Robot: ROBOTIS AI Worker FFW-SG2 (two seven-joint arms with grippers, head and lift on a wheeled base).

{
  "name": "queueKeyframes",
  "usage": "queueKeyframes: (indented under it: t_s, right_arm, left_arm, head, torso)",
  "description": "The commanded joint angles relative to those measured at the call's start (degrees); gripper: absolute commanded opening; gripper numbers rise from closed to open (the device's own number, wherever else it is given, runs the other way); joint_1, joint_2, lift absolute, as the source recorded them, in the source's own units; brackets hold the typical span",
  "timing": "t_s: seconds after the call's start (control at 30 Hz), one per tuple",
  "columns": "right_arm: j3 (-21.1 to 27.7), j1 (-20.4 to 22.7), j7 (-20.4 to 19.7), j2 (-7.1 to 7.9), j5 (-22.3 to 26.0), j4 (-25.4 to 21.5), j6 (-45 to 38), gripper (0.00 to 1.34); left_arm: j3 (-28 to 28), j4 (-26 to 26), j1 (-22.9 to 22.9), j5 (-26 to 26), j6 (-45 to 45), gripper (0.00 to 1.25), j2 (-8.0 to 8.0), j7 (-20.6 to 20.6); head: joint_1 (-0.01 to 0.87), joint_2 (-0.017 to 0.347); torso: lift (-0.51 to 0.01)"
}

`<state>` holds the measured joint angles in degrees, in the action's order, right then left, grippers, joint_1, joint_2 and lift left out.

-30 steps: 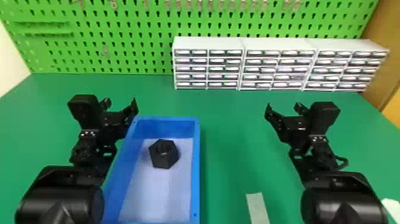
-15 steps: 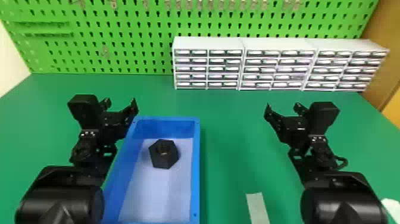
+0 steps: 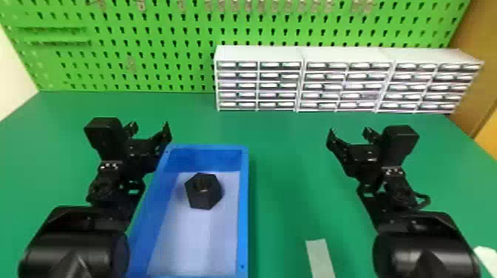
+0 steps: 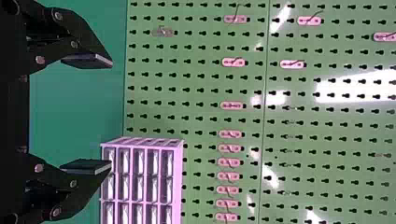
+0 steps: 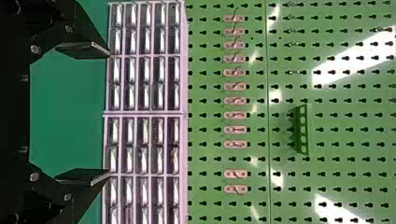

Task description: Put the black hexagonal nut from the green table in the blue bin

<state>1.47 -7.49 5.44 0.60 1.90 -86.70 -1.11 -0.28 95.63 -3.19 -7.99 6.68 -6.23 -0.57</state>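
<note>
A green table (image 3: 281, 148) runs back to a bright green pegboard (image 3: 192, 55), with a row of pale drawer cabinets (image 3: 259, 54) standing at its foot, toward the right. The black hexagonal nut (image 3: 207, 199) lies inside the blue bin (image 3: 244, 221), on the pale floor toward the far end, apart from the walls. It sits on a flat face, the round hole opening upward, so the axis through the hole runs roughly upright; whether it is longer along that axis than across, I cannot tell. The bin's own long axis runs from near to far. Just at the bin's far left corner is the left gripper (image 3: 149, 126), its two fingers spread with a bare gap between them. Well to the right of the bin, the right gripper (image 3: 348, 131) is over the table, also open and holding nothing. A pale strip (image 3: 320, 258) lies on the table between the bin and the right arm. On the pegboard, the left wrist view shows small pink hooks (image 4: 232, 105).
</note>
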Motion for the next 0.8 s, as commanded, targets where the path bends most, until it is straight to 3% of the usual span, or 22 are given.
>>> queueKeyframes:
  t_s: [0.0, 0.77]
  right_arm:
    - [0.0, -0.1, 0.0, 0.01, -0.1, 0.0, 0.0, 0.97]
    - [0.6, 0.0, 0.0, -0.16, 0.0, 0.1, -0.4, 0.97]
  left_arm:
    - [-0.2, 0.0, -0.1, 0.1, 0.0, 0.76, -0.01, 0.0]
    - [-0.1, 0.0, -0.1, 0.2, 0.3, 0.76, 0.08, 0.0]
  head:
    - [0.686, 0.051]
    - [0.686, 0.051]
  torso:
    - [-0.096]
    - [-0.096]
